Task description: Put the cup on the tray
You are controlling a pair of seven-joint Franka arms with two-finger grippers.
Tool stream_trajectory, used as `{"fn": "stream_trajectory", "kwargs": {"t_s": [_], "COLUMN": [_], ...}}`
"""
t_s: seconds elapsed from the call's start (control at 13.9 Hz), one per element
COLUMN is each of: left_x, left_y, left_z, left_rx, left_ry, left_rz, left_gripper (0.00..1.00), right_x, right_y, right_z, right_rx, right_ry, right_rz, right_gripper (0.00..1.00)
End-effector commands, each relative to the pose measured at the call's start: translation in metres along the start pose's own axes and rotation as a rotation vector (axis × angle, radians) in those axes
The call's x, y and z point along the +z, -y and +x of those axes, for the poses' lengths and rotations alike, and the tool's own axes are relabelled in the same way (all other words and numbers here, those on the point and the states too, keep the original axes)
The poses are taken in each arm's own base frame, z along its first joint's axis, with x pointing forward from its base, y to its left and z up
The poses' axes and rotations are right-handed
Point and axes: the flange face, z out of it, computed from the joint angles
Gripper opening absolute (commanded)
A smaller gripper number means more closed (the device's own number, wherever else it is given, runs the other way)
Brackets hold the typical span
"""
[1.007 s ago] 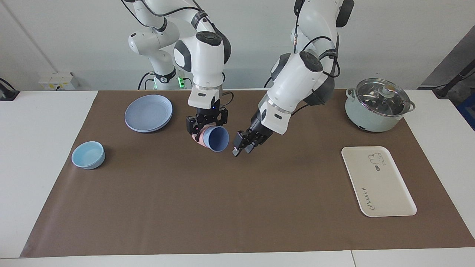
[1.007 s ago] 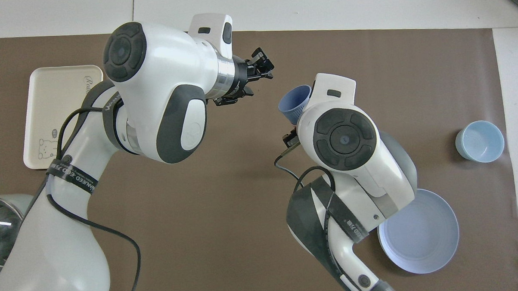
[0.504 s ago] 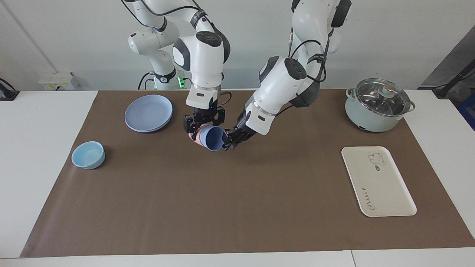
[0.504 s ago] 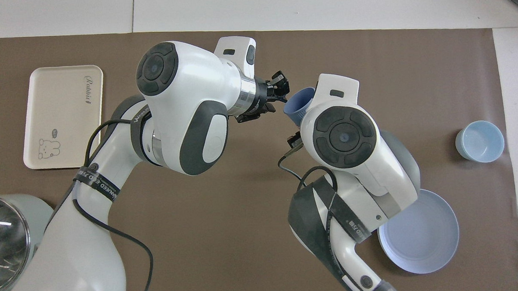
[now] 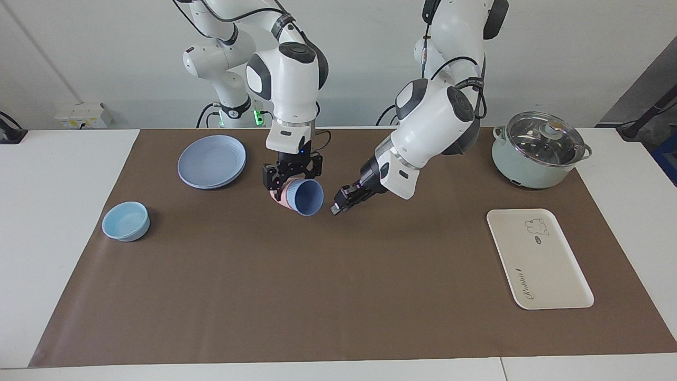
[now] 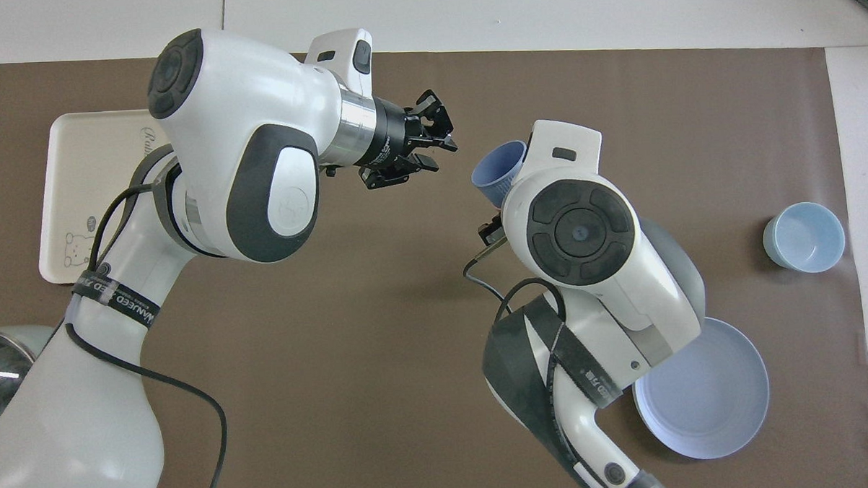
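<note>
Over toward the right arm's end of the table sits a low light-blue bowl [image 5: 126,220], then a round blue plate [image 5: 212,161] nearer the robots. Next, the right gripper [image 5: 292,177] hangs over the middle of the brown mat [image 5: 296,296], clamped on 2 nested tumblers — the periwinkle cup [image 5: 307,197] tipped on its side, mouth open toward the left arm, sleeved in a pink tumbler [image 5: 281,195]. Just beside the cup's mouth, not touching, is the left gripper [image 5: 340,204]; its fingers stand part open. Well apart, at the left arm's end, lies the cream tray [image 5: 539,259] — bare, with a cartoon animal and cursive "Rabbit". A lidded pot [image 5: 538,150] stands nearer the robots.
</note>
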Motion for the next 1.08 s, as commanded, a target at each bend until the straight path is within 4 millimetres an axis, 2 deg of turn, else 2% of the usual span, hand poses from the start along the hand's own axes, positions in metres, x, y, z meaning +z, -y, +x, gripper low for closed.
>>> {"fn": "stream_trajectory", "kwargs": {"t_s": [0.0,0.29,0.58,0.72,0.86,1.01], "left_x": [0.002,0.012,0.019,0.026,0.029,0.029], "left_y": [-0.004,-0.015,-0.014,-0.018,-0.014,-0.013], "left_z": [-0.003,-0.027,-0.039,-0.053,-0.062,-0.065], "left_rx": [0.006,0.007,0.021,0.058,0.084,0.092], "left_ry": [0.051,0.106,0.134,0.149,0.173,0.188], "left_rz": [-0.025,-0.057,-0.032,-0.016,0.011,0.027], "left_gripper": [0.38,0.36,0.37,0.36,0.30,0.19], "right_x": [-0.004,-0.003,-0.003,-0.003,-0.002,-0.002], "right_y": [-0.003,-0.002,-0.003,-0.003,-0.003,-0.003], "right_z": [0.001,0.001,0.001,0.001,0.001,0.001], "right_rx": [0.001,0.000,0.000,-0.001,-0.001,0.000], "right_ry": [-0.019,-0.019,-0.019,-0.019,-0.018,-0.018], "right_rz": [-0.019,-0.019,-0.019,-0.020,-0.020,-0.019], "right_gripper": [0.00,0.00,0.00,0.00,0.00,0.00]}}
